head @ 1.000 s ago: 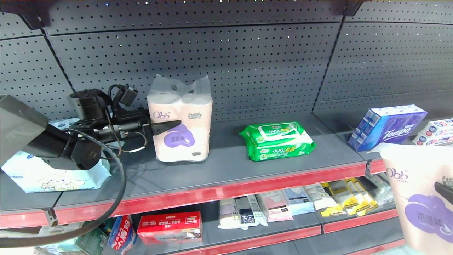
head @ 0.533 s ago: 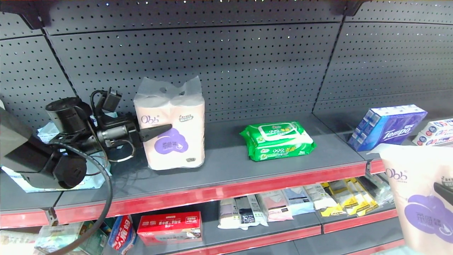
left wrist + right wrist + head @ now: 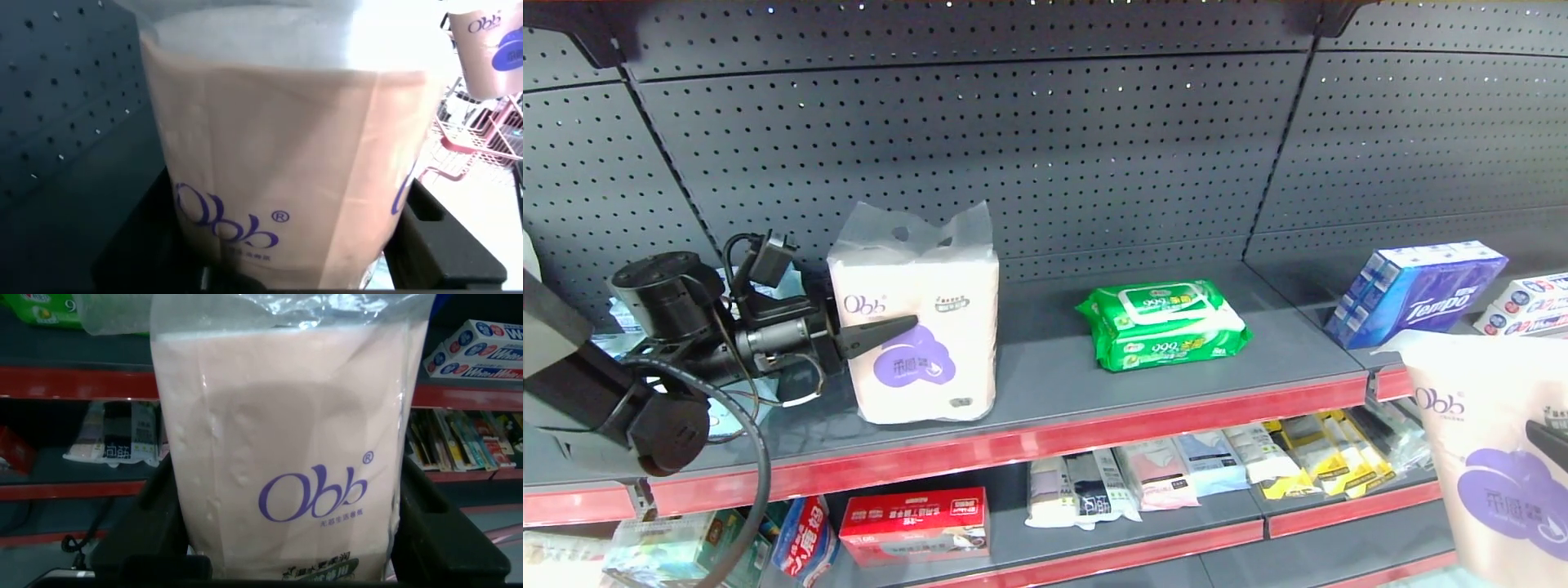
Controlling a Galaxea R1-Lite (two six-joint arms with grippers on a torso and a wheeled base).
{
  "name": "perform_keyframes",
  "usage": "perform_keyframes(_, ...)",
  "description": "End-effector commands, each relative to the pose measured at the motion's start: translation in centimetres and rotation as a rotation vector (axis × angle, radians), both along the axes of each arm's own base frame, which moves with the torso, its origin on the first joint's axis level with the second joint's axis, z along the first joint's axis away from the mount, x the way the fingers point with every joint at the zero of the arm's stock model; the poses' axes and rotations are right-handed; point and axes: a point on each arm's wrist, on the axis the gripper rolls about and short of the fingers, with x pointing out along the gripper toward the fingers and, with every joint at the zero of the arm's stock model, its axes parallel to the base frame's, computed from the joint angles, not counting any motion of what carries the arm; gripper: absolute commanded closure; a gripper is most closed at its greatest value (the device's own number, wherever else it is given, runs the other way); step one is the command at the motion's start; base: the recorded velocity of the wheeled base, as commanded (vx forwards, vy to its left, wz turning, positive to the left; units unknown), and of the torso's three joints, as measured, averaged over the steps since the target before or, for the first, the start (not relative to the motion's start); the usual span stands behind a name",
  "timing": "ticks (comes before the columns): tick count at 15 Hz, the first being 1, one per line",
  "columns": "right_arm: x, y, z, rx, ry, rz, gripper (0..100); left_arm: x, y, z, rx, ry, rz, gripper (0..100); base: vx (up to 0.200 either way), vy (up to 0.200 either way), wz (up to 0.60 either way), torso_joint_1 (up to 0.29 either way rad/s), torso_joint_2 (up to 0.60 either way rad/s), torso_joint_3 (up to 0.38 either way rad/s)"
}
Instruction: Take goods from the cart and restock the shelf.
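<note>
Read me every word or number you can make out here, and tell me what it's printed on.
"Obb": white-and-purple toilet-roll pack, left.
"Obb": matching pack, lower right.
"Tempo": blue tissue box.
"999": green wipes pouch.
Other print is too small or blurred to read.

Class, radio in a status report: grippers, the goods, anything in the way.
Left gripper shut on toilet-roll pack, upright at front edge of shelf. Right gripper shut on second pack, off the shelf. Green wipes pack lies apart, rightward.

Pink roll pack [image 3: 947, 327] bears purple cloud; wipes [image 3: 1164, 324] green.
</note>
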Motion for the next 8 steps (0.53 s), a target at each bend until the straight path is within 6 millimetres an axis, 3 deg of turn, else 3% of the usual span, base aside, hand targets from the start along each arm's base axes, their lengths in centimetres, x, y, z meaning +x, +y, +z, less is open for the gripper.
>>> perform_keyframes(1, -0.08, 0.00, -0.13, -0.001, 0.002, 0.000, 100, -0.40, -0.11, -0.58, 0.002, 0.025, -0.002, 100, 0.000, 0.000, 0.00, 0.000, 0.00, 0.000)
perform_keyframes(8, -0.12, 0.02, -0.37, 0.003, 0.008, 0.004, 100, -0.16, -0.15, -1.39, 0.001, 0.049, 0.006, 100, 0.000, 0.000, 0.00, 0.000, 0.00, 0.000)
